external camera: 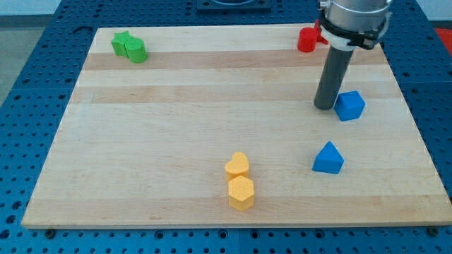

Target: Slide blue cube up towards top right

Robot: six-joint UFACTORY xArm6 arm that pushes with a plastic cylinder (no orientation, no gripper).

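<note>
Now our rod stands upright near the view's top right, and my tip [325,107] rests on the wooden counter [176,141], just beside the blue cube [349,105], at its left side. We cannot tell if they touch. We carry no pincer, only this rod, so nothing is gripped. The blue cube lies in the right part of the counter, below the red block [306,39], which is partly hidden behind the arm. Lower, a blue triangular block [328,158] sits apart. Two yellow blocks [239,181] touch near the view's bottom, and two green blocks [130,48] touch at the top left.
</note>
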